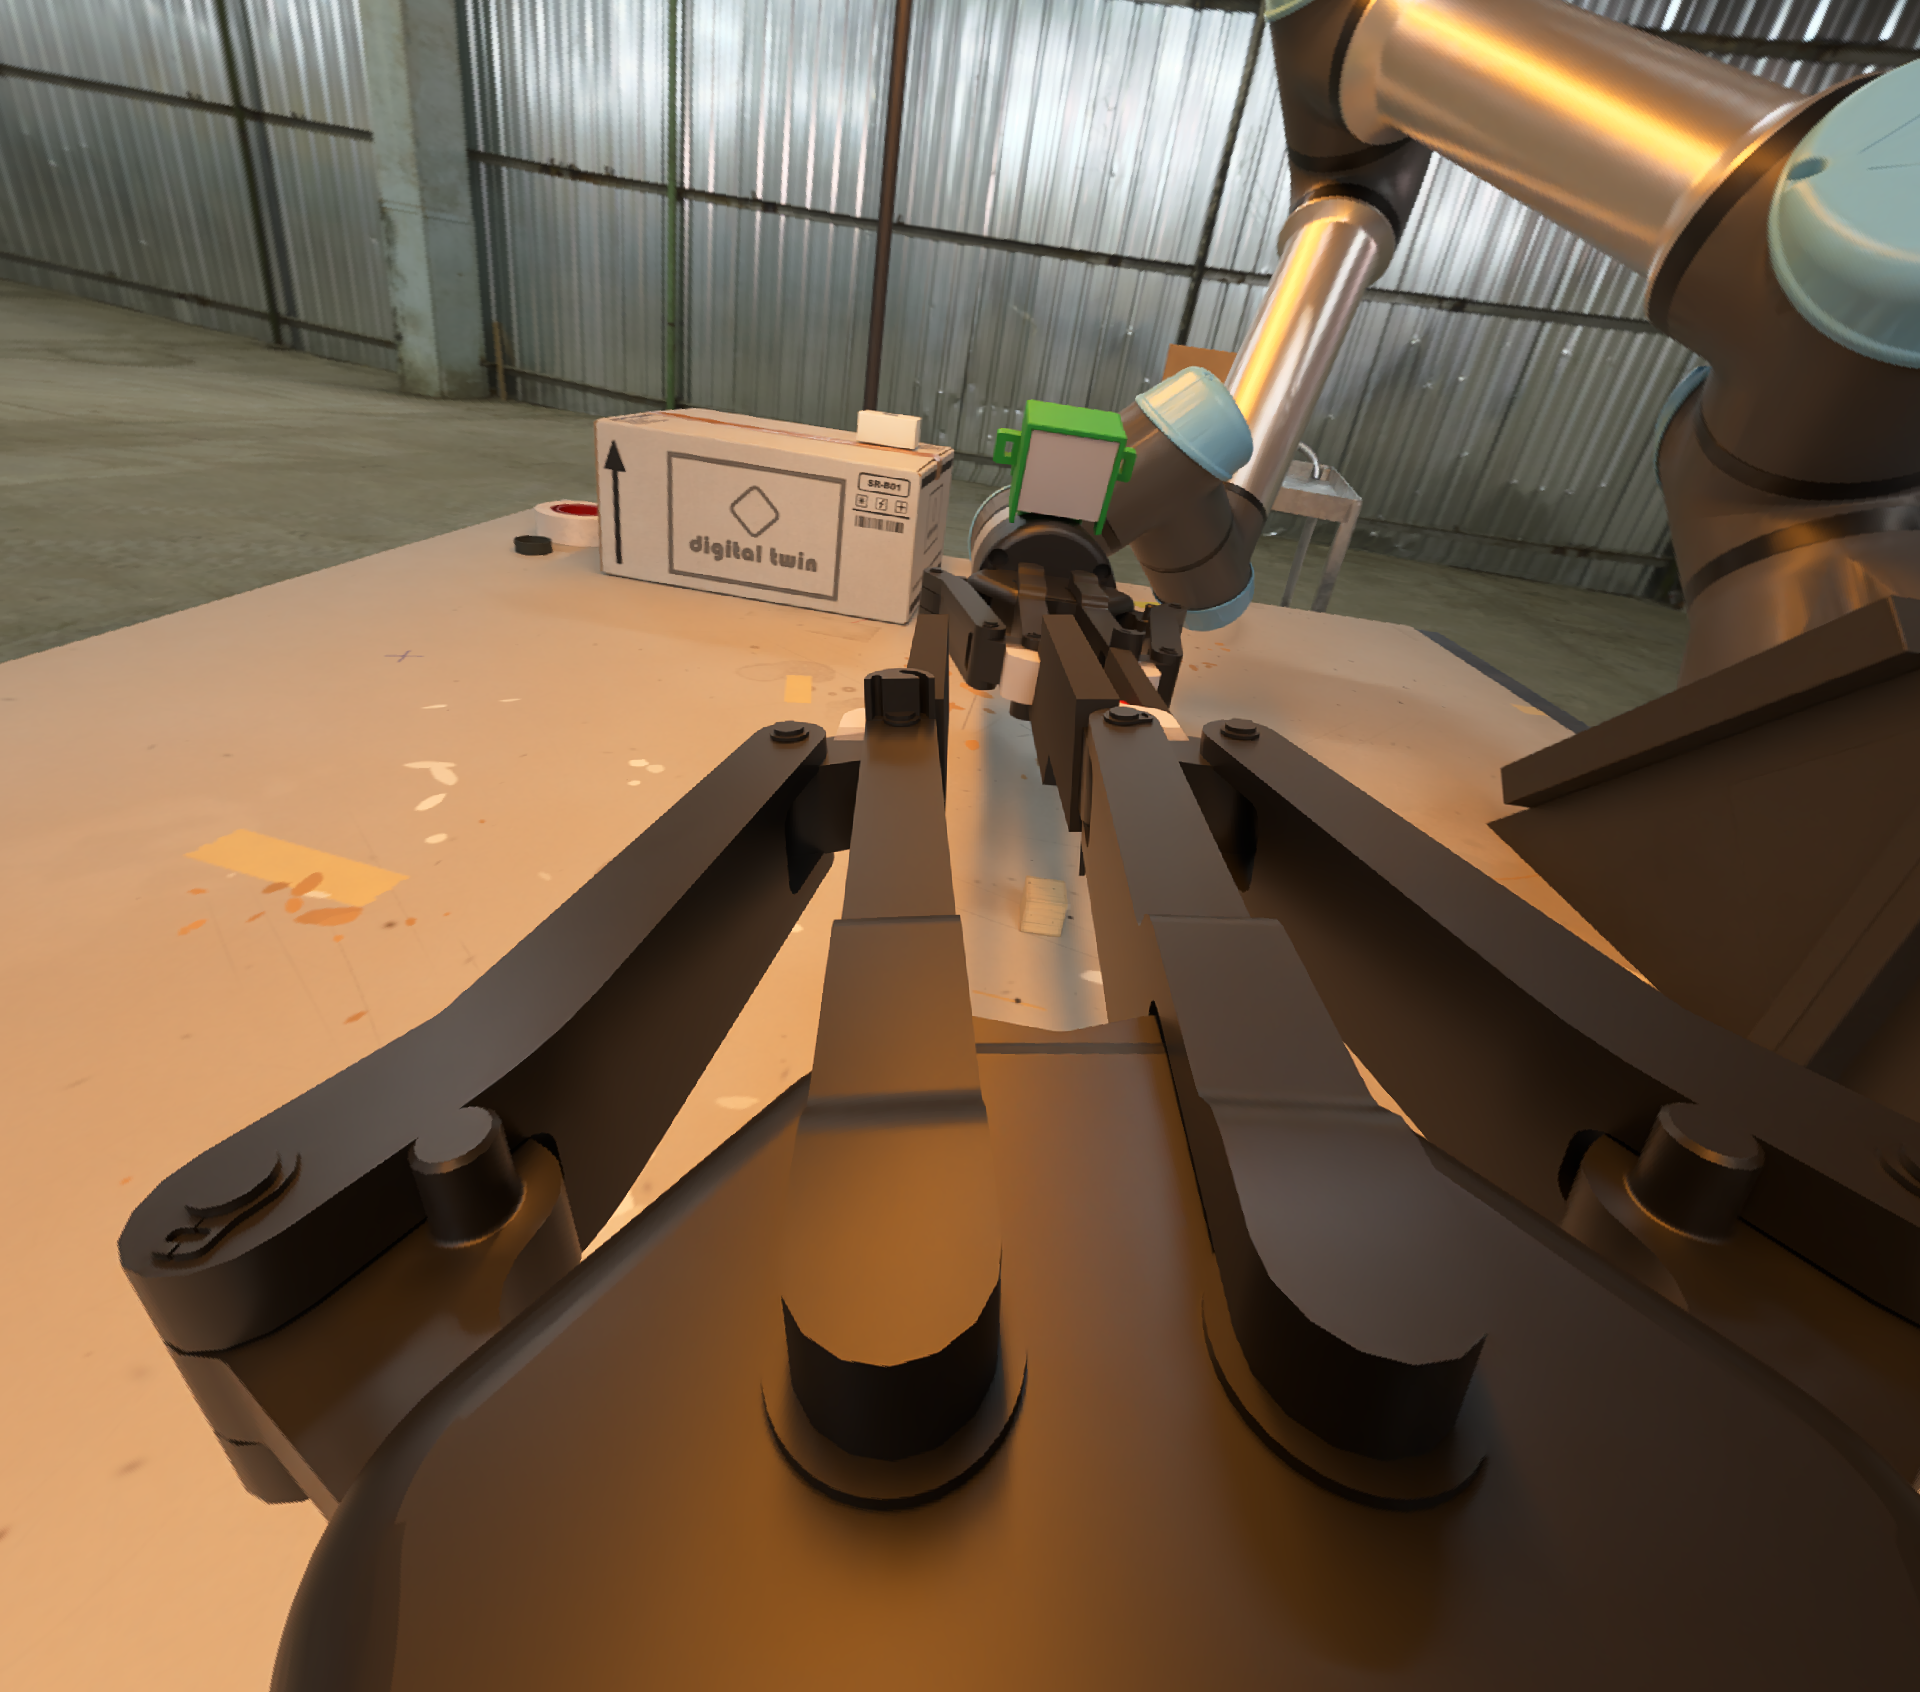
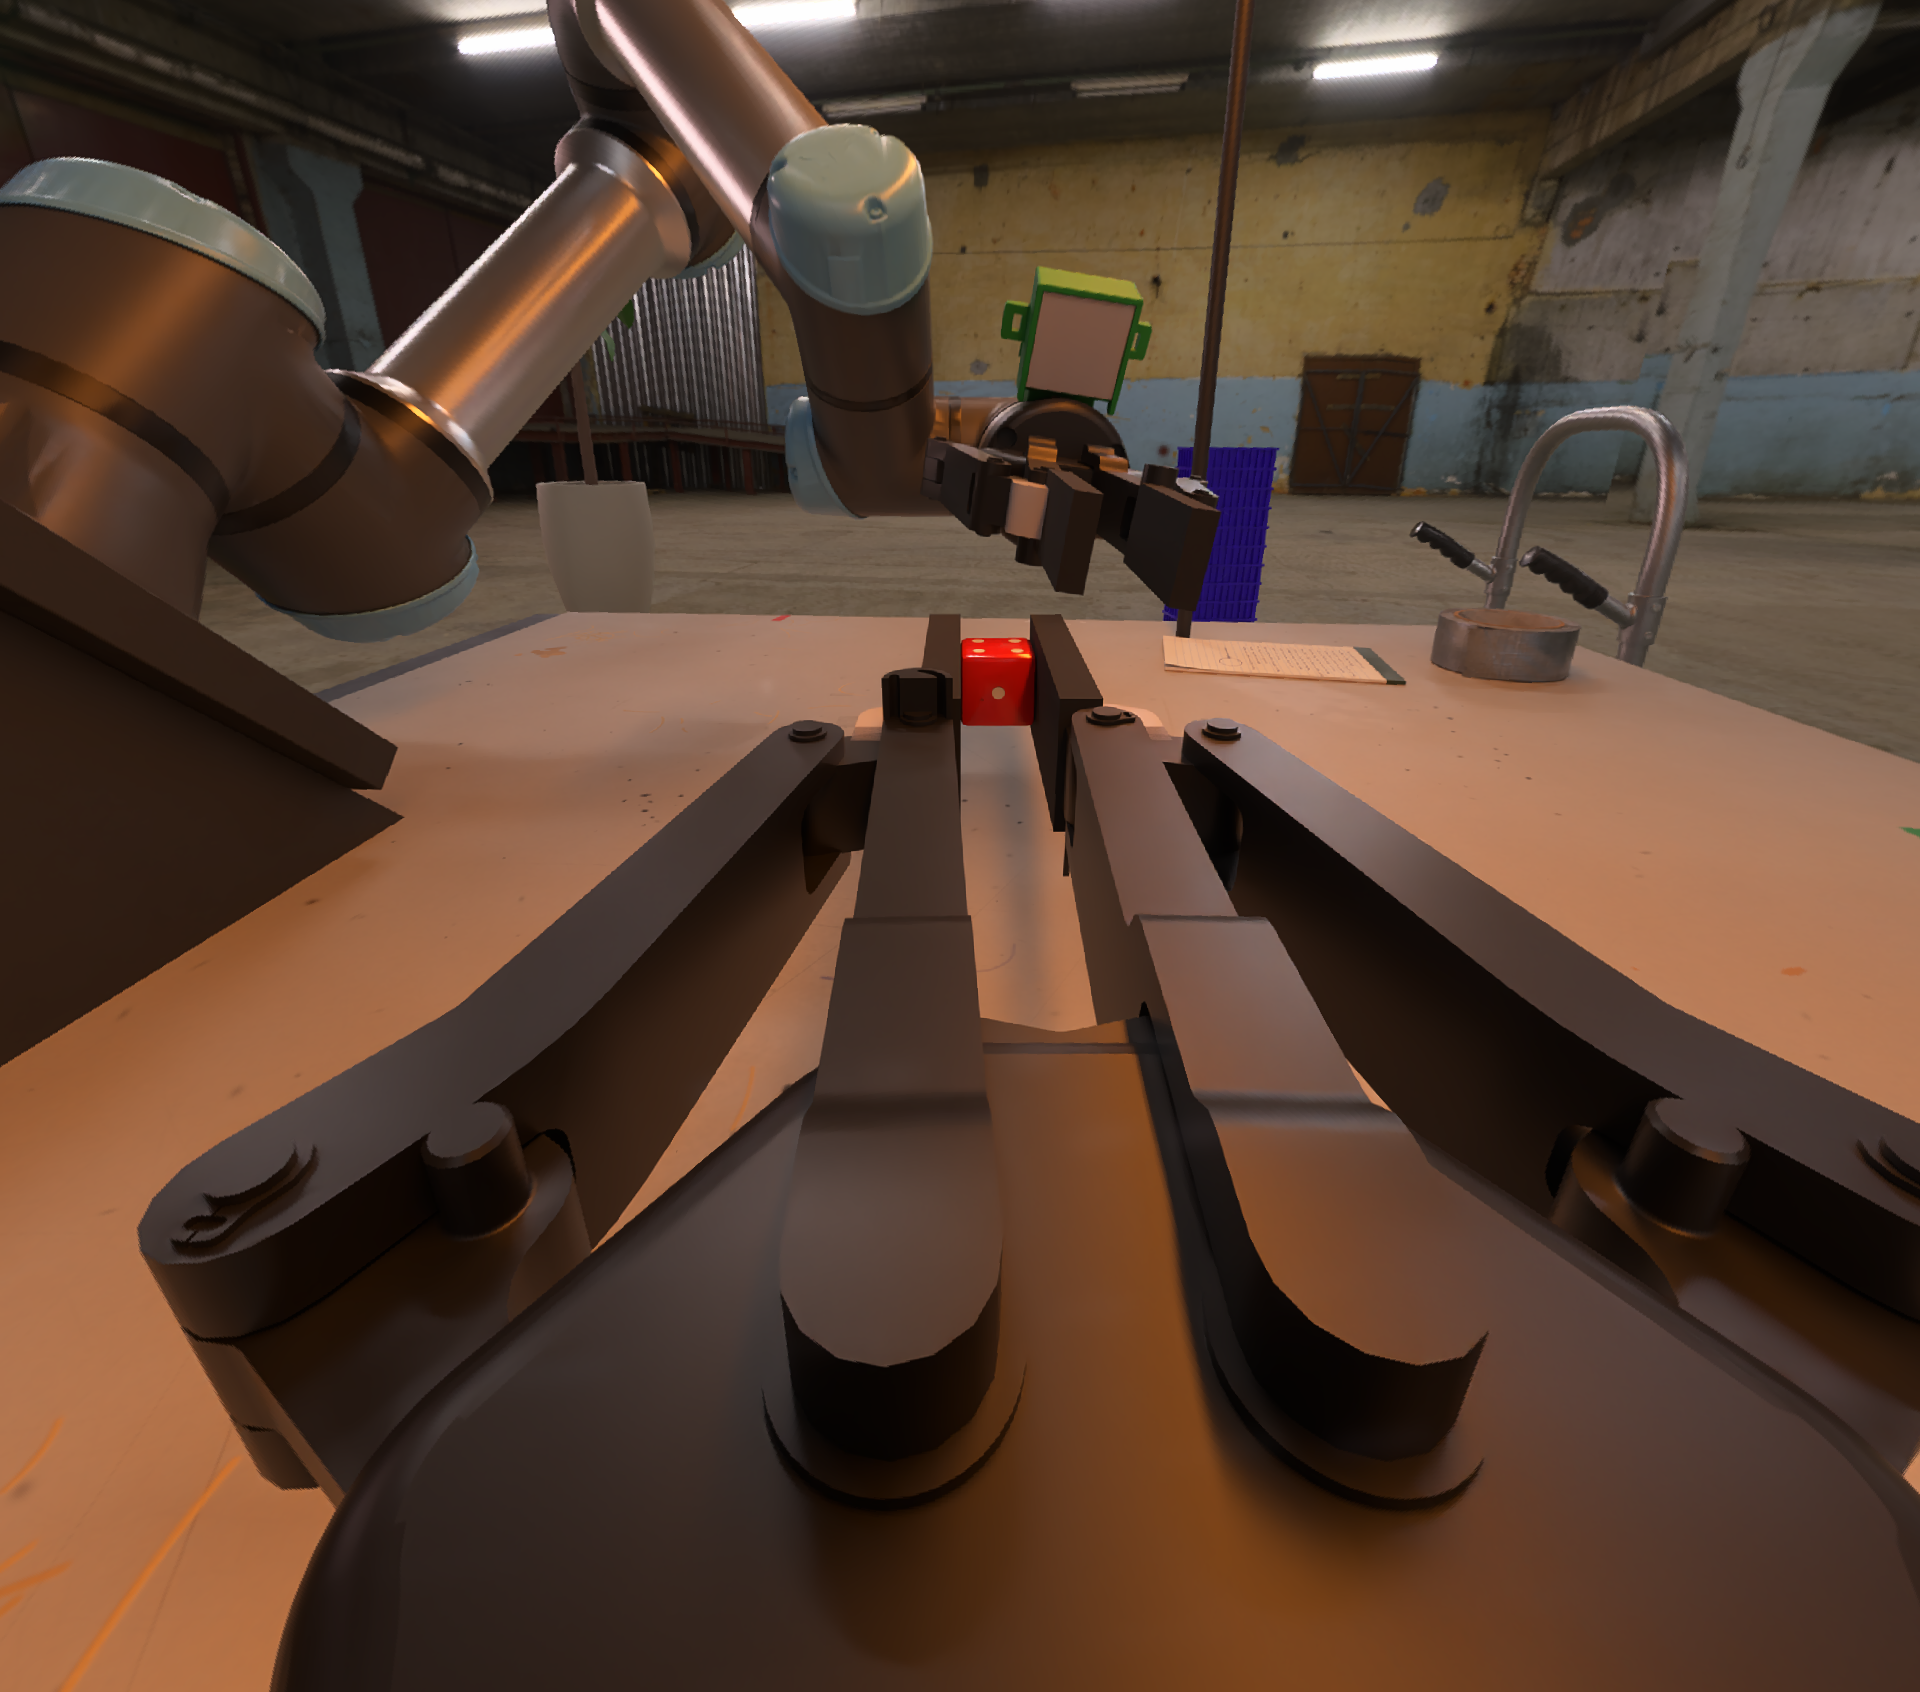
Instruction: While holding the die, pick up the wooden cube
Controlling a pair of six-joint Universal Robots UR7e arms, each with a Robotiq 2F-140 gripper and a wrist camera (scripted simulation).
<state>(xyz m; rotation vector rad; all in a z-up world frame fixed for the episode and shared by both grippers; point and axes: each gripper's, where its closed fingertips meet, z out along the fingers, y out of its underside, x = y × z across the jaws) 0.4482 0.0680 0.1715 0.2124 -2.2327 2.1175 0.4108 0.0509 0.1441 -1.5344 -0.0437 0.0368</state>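
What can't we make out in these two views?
- Wooden cube: left wrist view shows only a small pale block on the table, too small to identify.
- Die: clear in right wrist view between the right gripper fingers; in left wrist view those fingers hide it.
- Die's far faces: hidden, both views.

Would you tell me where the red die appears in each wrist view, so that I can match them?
Left wrist view: die just above centre, only a red sliver showing in the far right hand.
Right wrist view: die just above centre, gripped between the right hand's fingertips.
Shared landmark: the tan table under both.
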